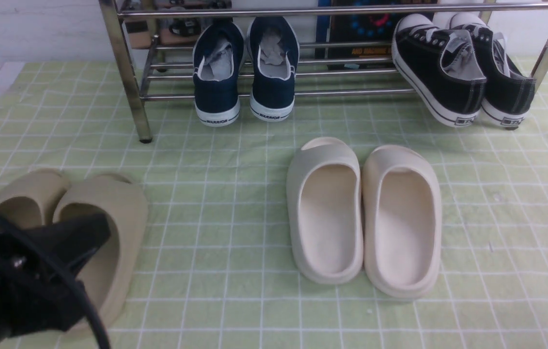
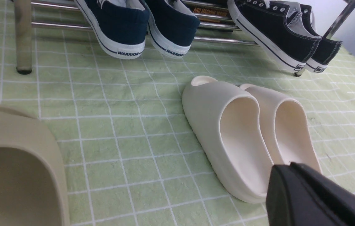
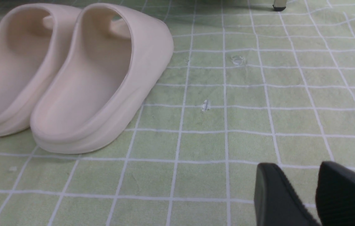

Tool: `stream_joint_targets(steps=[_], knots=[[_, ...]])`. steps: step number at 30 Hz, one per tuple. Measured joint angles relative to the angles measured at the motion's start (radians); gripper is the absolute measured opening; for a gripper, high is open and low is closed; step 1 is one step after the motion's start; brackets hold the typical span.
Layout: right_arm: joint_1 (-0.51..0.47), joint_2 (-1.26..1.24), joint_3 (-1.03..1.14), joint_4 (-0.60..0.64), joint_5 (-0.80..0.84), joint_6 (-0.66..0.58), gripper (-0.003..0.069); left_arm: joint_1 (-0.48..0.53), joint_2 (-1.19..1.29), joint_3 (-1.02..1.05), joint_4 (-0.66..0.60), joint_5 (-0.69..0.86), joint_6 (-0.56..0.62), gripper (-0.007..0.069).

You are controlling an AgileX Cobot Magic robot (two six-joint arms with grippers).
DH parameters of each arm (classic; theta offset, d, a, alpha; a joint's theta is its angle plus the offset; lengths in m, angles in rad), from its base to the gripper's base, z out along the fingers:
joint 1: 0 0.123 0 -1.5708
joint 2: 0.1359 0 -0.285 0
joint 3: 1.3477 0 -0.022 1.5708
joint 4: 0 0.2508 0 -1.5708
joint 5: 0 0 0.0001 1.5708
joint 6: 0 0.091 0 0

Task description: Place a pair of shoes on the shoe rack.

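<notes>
The two navy-blue slip-on shoes [image 1: 216, 72] [image 1: 274, 68] rest side by side on the lower bars of the chrome shoe rack [image 1: 128, 72], near its left leg, with their white "WARRIOR" heels hanging over the front bar. They also show in the left wrist view [image 2: 117, 25] [image 2: 174, 25]. My left gripper [image 1: 101, 232] is shut and empty, high at the front left over a beige slide; its tip shows in the left wrist view [image 2: 282, 169]. My right gripper [image 3: 296, 168] is slightly open and empty above the cloth, and out of the front view.
A pair of black lace-up sneakers [image 1: 441, 72] sits on the rack's right side. Cream foam slides [image 1: 327, 213] lie on the green checked cloth [image 1: 215, 194] at centre. Beige slides [image 1: 114, 213] lie at the front left, under my left gripper.
</notes>
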Motion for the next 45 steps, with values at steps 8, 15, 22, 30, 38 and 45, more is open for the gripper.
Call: stream_joint_targets(steps=[8,15,22,30,38,45], knots=[[0.000,0.000,0.000,0.000,0.000,0.000,0.0239,0.000,-0.136,0.116,0.005,-0.027,-0.002,-0.0013],[0.000,0.000,0.000,0.000,0.000,0.000,0.0239,0.000,-0.145,0.121,0.049,-0.026,-0.002,-0.0013],[0.000,0.000,0.000,0.000,0.000,0.000,0.0239,0.000,-0.177,0.121,0.104,-0.058,-0.001,-0.0013],[0.000,0.000,0.000,0.000,0.000,0.000,0.0239,0.010,-0.336,0.236,0.136,-0.130,0.020,-0.0013],[0.000,0.000,0.000,0.000,0.001,0.000,0.0239,0.270,-0.492,0.433,0.141,-0.103,0.019,-0.0013],[0.000,0.000,0.000,0.000,0.001,0.000,0.0239,0.395,-0.492,0.436,0.105,0.105,0.048,-0.0013]])
